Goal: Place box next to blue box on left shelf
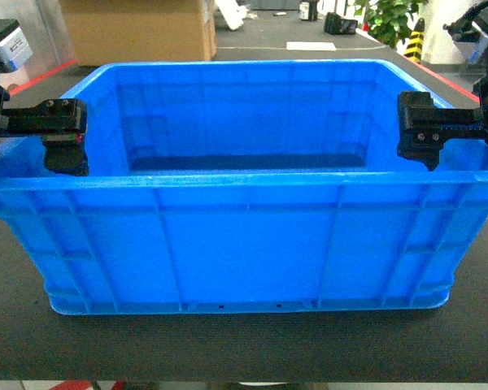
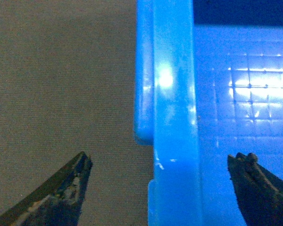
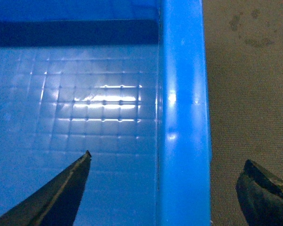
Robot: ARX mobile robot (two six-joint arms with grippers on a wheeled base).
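Left gripper [image 1: 65,138]: black, blocky housing, matte finish, small screws along the top of the horizontal bar, a tiny red mark at its lower edge. Behind it a dark rounded arm link and a light grey-white box-shaped module at the upper corner with a blue-tinted face. Right gripper [image 1: 419,134]: same black blocky build, ribbed side, two small round screw heads on the face, chunky end block. Black arm link behind, black cable looping above, greyish module at top. Wrist views: fingers [image 2: 61,193] dark, tapering to blunt wedge tips, worn and scuffed with pale flecks on the left pair; right pair [image 3: 61,193] smoother, dark olive-black.
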